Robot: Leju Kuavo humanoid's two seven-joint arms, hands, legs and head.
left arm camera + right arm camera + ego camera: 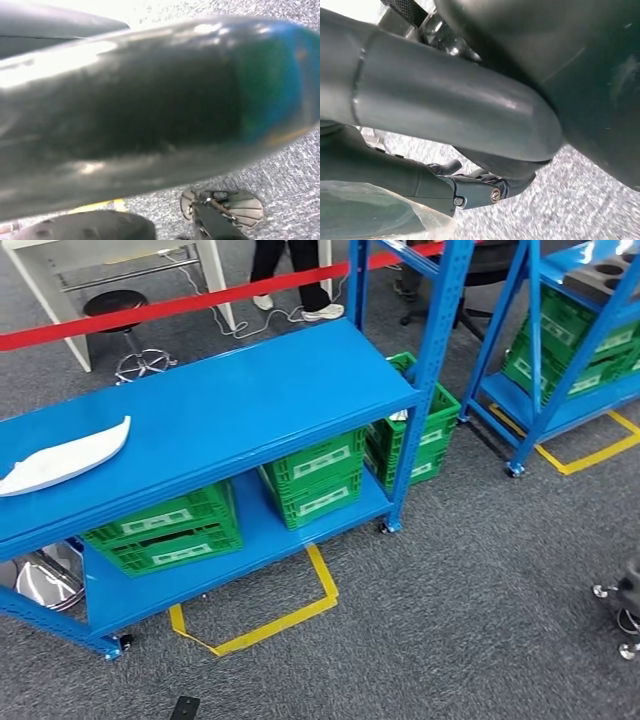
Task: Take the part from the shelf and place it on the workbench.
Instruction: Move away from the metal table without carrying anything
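Note:
A long white curved part (64, 458) lies flat on the top board of the low blue rack (249, 390), near its left end. Nothing touches it. In the right wrist view my right hand (463, 150) hangs over grey carpet, its thick grey thumb (448, 105) stretched out and its dark fingers (474, 187) below it, with nothing between them. A broad, blurred grey shape, probably my left hand (151, 110), comes in from the edge of the left wrist view; how its fingers lie is unclear.
Green crates (317, 475) stand on the rack's lower board and beside its right post. A second blue rack (562, 340) with green crates and a dark moulded tray (604, 275) stands at the right. Yellow tape (287, 615) marks the grey carpet. A red barrier tape (151, 308), a stool and a person's feet (298, 302) lie beyond.

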